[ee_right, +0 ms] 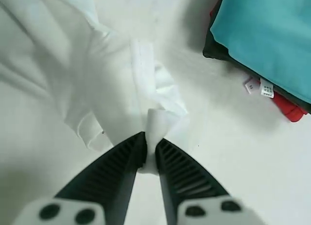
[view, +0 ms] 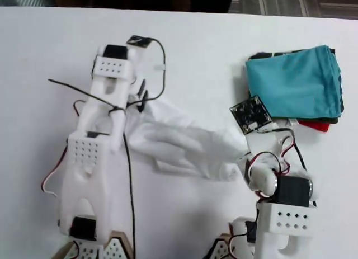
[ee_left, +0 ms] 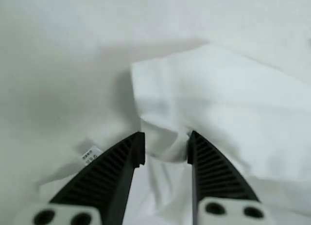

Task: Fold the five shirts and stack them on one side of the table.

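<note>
Cloth of the white shirt (view: 184, 144) lies rumpled near the middle of the tabletop (view: 56, 41). Its long axis runs crosswise from one arm to the other, so each hand sits at an opposite end of it. The left hand (ee_left: 165, 147) has its jaws narrowed onto a thick, bunched fold at the shirt's edge; the fold fills the gap and touches both inner faces. The right hand (ee_right: 151, 147) is almost fully closed, pinching a thin tuck of the same shirt at the end nearer the folded stack (view: 293, 83). That stack, teal on top, sits by the tabletop's far right edge, just beyond the right hand, which I judge the nearer carrier.
</note>
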